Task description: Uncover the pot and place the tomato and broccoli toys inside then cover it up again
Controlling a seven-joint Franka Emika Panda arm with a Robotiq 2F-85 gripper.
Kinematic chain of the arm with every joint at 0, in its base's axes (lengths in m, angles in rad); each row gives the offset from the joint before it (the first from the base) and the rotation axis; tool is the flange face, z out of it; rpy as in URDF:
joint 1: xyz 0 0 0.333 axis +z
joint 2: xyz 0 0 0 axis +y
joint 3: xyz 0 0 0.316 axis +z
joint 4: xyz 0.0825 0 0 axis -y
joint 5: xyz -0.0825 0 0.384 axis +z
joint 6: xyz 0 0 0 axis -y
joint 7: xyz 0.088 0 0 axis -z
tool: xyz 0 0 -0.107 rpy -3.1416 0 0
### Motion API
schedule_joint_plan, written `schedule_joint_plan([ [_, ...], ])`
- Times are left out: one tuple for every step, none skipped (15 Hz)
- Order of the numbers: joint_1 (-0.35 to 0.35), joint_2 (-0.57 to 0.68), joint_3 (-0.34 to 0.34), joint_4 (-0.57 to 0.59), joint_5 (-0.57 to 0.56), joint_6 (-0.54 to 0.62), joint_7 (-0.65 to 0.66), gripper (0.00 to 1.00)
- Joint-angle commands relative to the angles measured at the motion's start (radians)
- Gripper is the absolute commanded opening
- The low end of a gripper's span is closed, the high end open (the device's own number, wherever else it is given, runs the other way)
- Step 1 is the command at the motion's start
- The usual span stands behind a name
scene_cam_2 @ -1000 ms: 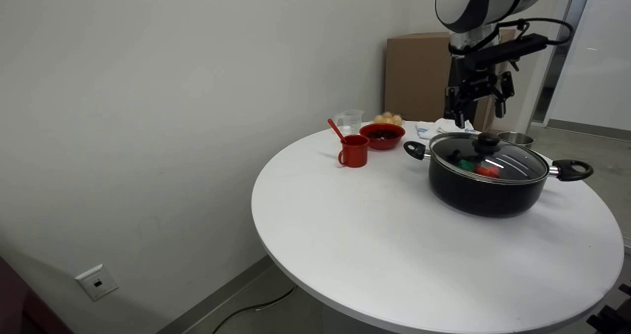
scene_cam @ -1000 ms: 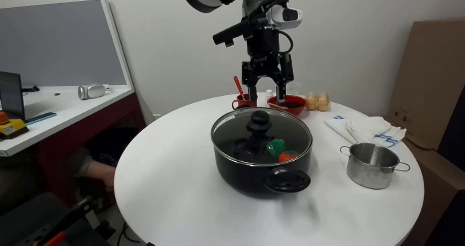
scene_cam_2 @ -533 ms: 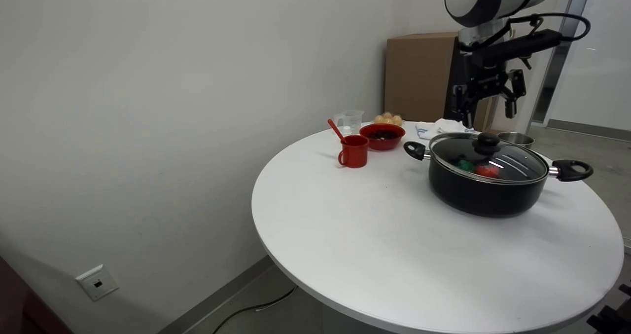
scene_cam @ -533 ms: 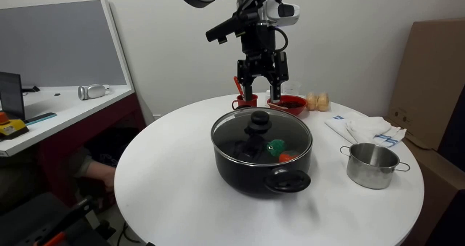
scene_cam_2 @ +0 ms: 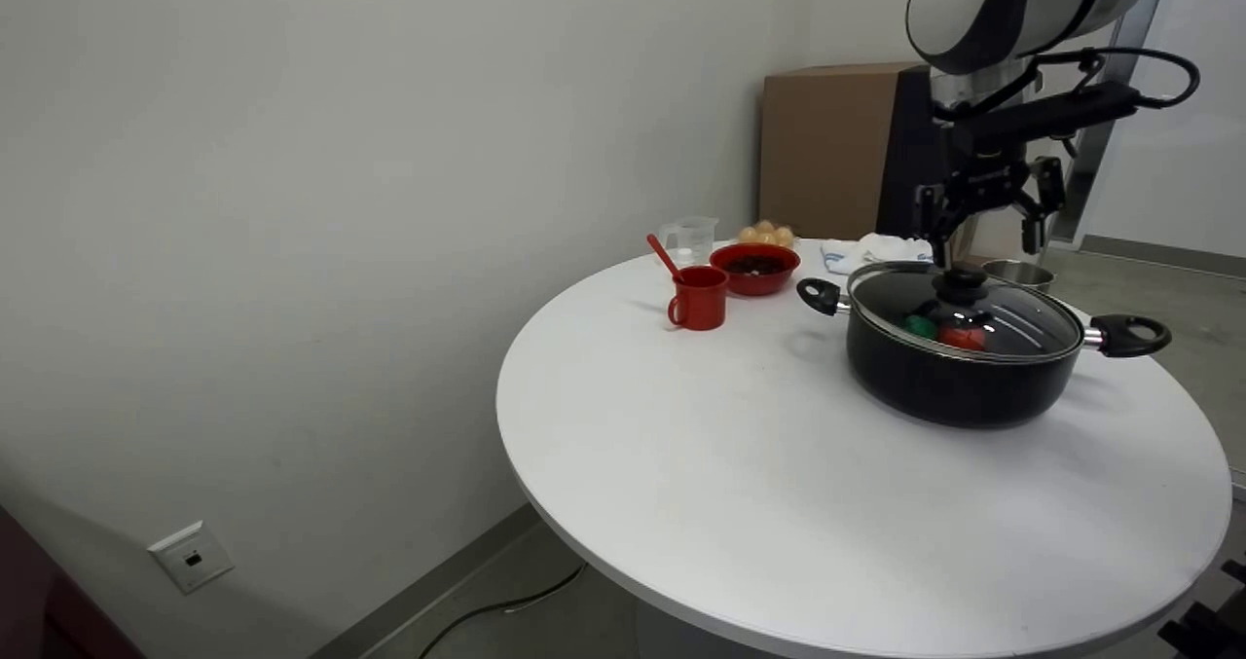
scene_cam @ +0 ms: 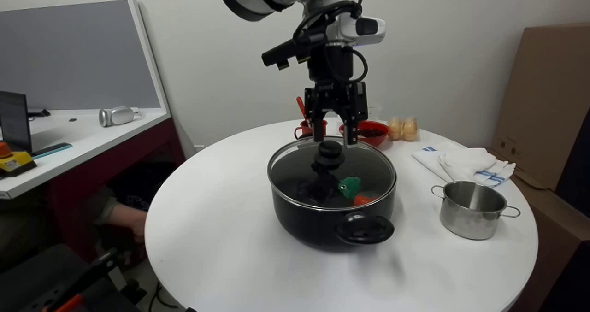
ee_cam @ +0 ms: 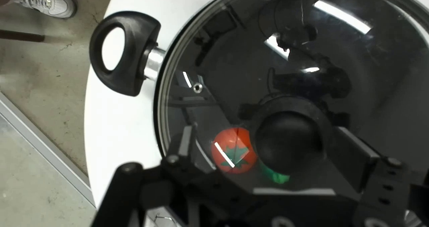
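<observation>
Above lid (scene_cam: 295, 171), pincer (scene_cam: 334, 137) spread wide, nothing held. Near it, knob (ee_cam: 289, 142): between fingers (ee_cam: 352, 160) in wrist view, nearer one; whether tips touch, cannot tell. Under lid: tomato (ee_cam: 234, 150) and broccoli (scene_cam: 350, 187), close together inside pot (scene_cam: 313, 226), pot on table (scene_cam: 207, 210). Filling looks done, lid looks seated. Step in hand likely knob grip, perhaps for last lid adjustment. Best done: shift until knob centred, lower straight down, squeeze both sides evenly, no sideways shove. If lid needs nothing, rise straight up, clear of knob.
</observation>
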State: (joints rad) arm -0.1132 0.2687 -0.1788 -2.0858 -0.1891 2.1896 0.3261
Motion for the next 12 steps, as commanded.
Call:
schedule_joint_plan([
  [-0.008,-0.018,-0.010,-0.039,0.024,0.062,0.015,0.73],
  [-0.008,-0.017,-0.010,-0.042,0.025,0.081,0.016,0.69],
  [-0.009,-0.016,-0.008,-0.043,0.034,0.093,0.010,0.63],
  [-0.009,-0.014,-0.008,-0.046,0.035,0.111,0.006,0.53],
  [-0.009,-0.012,-0.008,-0.050,0.038,0.129,0.003,0.47],
  [-0.008,-0.010,-0.008,-0.054,0.040,0.143,0.002,0.38],
  [-0.009,-0.006,-0.007,-0.056,0.046,0.154,-0.001,0.31],
  [-0.010,-0.004,-0.008,-0.054,0.048,0.155,-0.002,0.23],
  [-0.013,-0.004,-0.011,-0.052,0.051,0.153,-0.004,0.67],
  [-0.019,-0.005,-0.012,-0.051,0.059,0.147,-0.009,0.62],
  [-0.023,-0.002,-0.012,-0.049,0.068,0.145,-0.012,0.63],
  [-0.026,0.000,-0.012,-0.050,0.074,0.146,-0.013,0.69],
])
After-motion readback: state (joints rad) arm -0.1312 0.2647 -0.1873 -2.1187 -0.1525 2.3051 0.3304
